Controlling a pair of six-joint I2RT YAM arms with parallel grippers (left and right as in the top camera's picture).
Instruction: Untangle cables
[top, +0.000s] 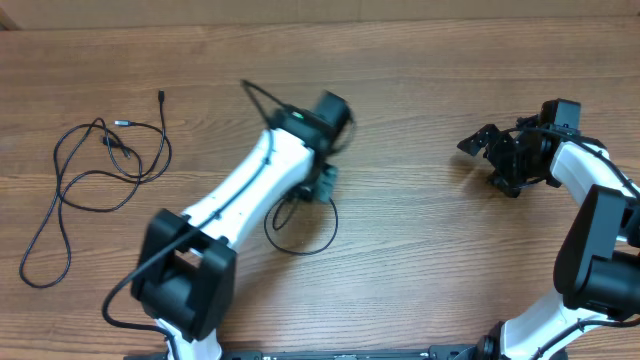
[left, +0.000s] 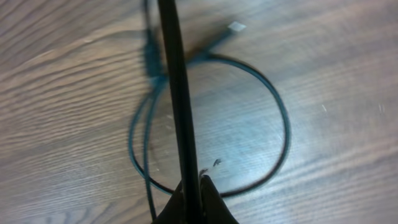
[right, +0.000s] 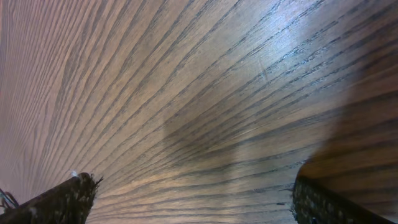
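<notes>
Overhead: left arm (top: 250, 185) is nearest, reaching to table centre, with the left gripper (top: 322, 185) above a cable loop (top: 300, 228). Second cable (top: 100, 165) lies loose at 9 o'clock. Right gripper (top: 505, 160) at 3 o'clock, jaws apart, empty.
Left wrist: jaws pinched on a black strand (left: 177, 93) running to 12 o'clock, loop on the wood below.
Right wrist: fingers (right: 62, 202) spread wide, only bare table (right: 186, 93) between them.

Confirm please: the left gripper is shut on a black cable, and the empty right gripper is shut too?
Wrong on the right gripper: it is open, its fingers wide apart in the right wrist view, with nothing between them. The left gripper is indeed shut on a black cable.
</notes>
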